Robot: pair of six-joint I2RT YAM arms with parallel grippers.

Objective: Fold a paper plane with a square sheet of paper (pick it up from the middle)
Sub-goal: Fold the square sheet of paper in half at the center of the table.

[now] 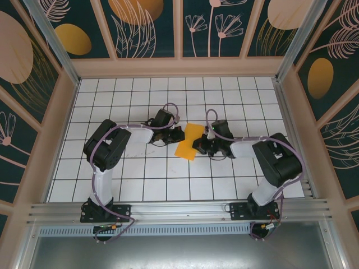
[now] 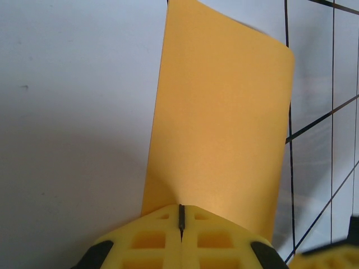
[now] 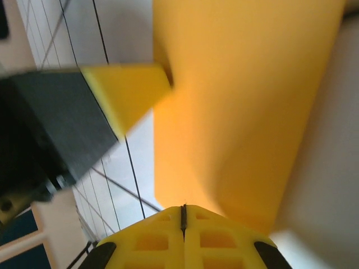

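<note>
The square sheet of paper (image 1: 189,141) is plain orange-yellow. From above it looks like a narrow upright strip over the middle of the grid table, held between the two arms. My left gripper (image 1: 180,134) is shut on its left edge. In the left wrist view the yellow jaws (image 2: 181,216) meet on the paper (image 2: 224,123), which rises away from them. My right gripper (image 1: 197,145) is shut on the opposite edge. The right wrist view shows its jaws (image 3: 183,214) closed on the paper (image 3: 241,112). One left fingertip (image 3: 126,92) touches the far edge there.
The white grid table (image 1: 140,168) is enclosed on three sides by tall wooden walls with painted panels (image 1: 146,28). An aluminium rail (image 1: 179,216) with both arm bases runs along the near edge. A yellow fingertip of the right gripper (image 2: 331,258) pokes into the left wrist view's corner.
</note>
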